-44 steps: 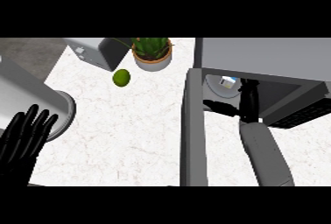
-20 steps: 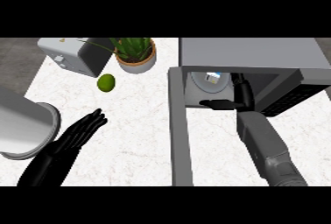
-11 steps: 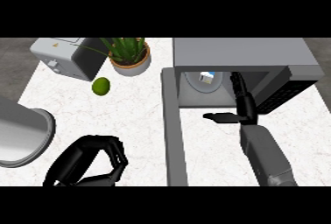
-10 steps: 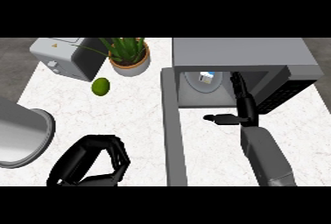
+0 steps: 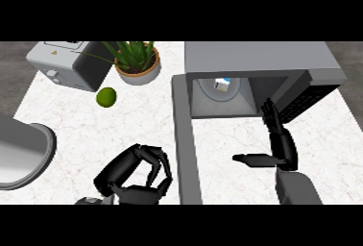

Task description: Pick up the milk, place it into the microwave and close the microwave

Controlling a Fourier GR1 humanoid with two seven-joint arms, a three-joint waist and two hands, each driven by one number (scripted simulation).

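The milk carton (image 5: 222, 85) stands inside the open microwave (image 5: 255, 60), on its round turntable. The microwave door (image 5: 183, 144) is swung out toward me, a long grey slab at centre. My right hand (image 5: 278, 140) is open in front of the microwave's opening, fingers pointing at the cavity's right side and thumb out to the left; it holds nothing. My left hand (image 5: 136, 174) is at the lower centre beside the door's left face, fingers curled, with nothing in it.
A green lime (image 5: 106, 96) lies on the white marble counter (image 5: 85, 125). A potted plant (image 5: 136, 62) and a grey toaster (image 5: 65, 65) stand at the back left. A large metal pot (image 5: 18, 153) sits at the left edge.
The right hand has drawn back out of the microwave, leaving the milk inside. The left hand has moved right toward the door and its fingers have curled.
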